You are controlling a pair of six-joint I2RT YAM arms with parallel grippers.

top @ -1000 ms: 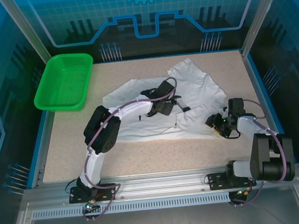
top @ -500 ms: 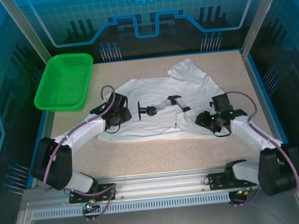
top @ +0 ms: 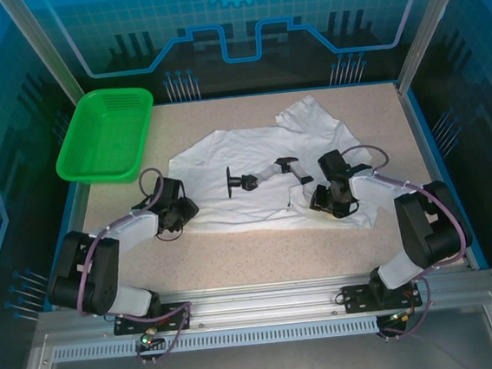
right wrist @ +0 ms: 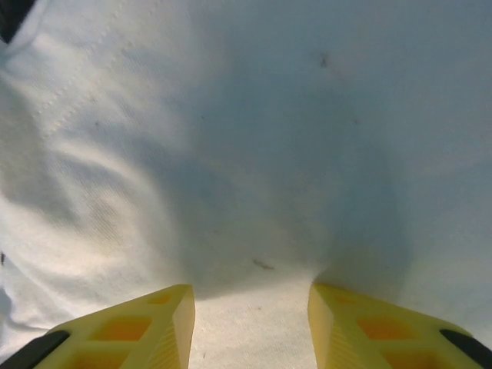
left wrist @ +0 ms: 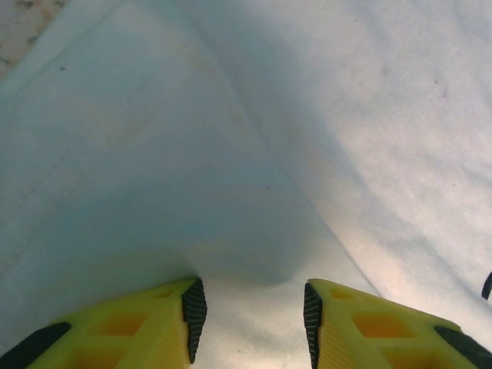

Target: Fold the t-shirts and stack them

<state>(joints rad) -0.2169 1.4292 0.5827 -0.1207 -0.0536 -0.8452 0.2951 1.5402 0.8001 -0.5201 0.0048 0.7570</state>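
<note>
A green basket (top: 106, 135) sits at the far left corner of the speckled desk (top: 261, 253). The left end effector (top: 183, 215), jaws half open, rests on the near left edge of a white t-shirt (top: 252, 153) spread mid-desk. The right end effector (top: 322, 200), likewise half open, touches the shirt's right side. Wrist cameras catch creased cloth between yellow fingers (left wrist: 165, 323); the overhead camera takes in the shirt's black print (top: 263, 176) and blue panelled walls.

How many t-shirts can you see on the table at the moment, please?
1: a white t-shirt lies spread out, right of the green basket; another could be hidden beneath it.
</note>
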